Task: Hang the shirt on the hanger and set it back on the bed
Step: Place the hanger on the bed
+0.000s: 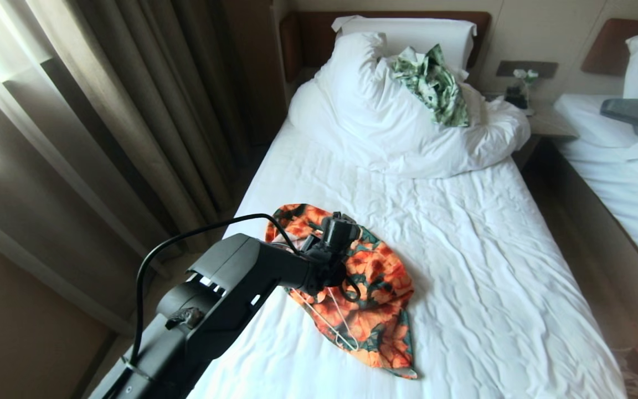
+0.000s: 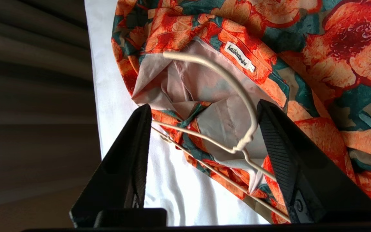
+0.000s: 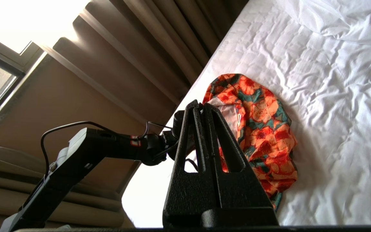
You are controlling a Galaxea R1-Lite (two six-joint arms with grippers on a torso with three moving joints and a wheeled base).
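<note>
- The shirt (image 1: 369,288), orange flowers on dark green, is laid crumpled near the left edge of the bed (image 1: 479,266), on the wrinkled white sheet, well apart from the heaped duvet (image 1: 407,133) at the head end.
- The hanger (image 2: 233,106), thin cream-white wire, is seen on top of the shirt: its hook curves out over the pale lining at the collar, and its wire arms run over the cloth. The garment is judged to be not yet hung.
- The left gripper (image 2: 201,116) is held just above the collar with its jaws spread wide and nothing between them. The hook lies in the gap below, untouched by either finger; this is judged to be the opening before a grasp.
- The right gripper (image 3: 201,111) is held off to the side, its jaws pressed together and empty, apparently parked away from the work.
- Only the left wrist view shows the hook, the collar label and the open jaws; in the head view the gripper is seen at the end of the left arm (image 1: 230,288), and only a short run of wire is visible.
- The right wrist view shows the left arm reaching from the curtain (image 3: 134,58) side to the shirt.
- Only the head view shows a green-and-white leaf-print cloth (image 1: 435,83) on the duvet and a second bed (image 1: 618,166).
</note>
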